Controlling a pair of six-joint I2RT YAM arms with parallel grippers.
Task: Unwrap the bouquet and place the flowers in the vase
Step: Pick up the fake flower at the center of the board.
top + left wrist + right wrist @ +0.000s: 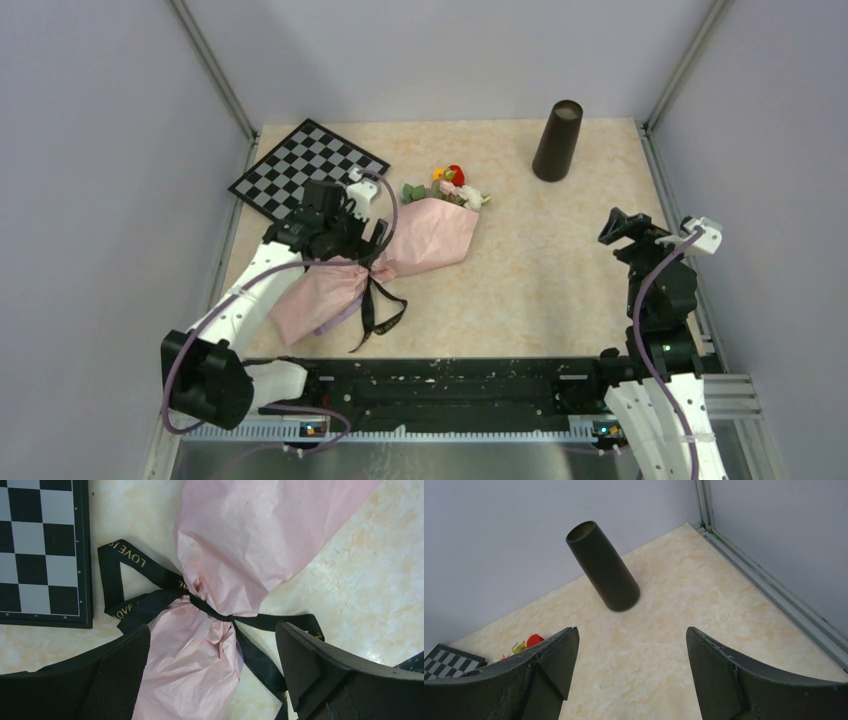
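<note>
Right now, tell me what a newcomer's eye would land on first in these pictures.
The pink paper bouquet lies on its side left of centre, a black gold-lettered ribbon cinching its waist, with the left fingers open on either side of that waist. Beyond it, a black-and-white checkered board sits at the far left, and a tall dark vase stands upright alone at the far right.

The left arm (255, 290) stretches forward low, the left tool (212, 630) tipped downward with jaws spread wide. The right arm (665, 290) stands folded upright, the right tool (631, 632) raised, jaws likewise wide apart.
</note>
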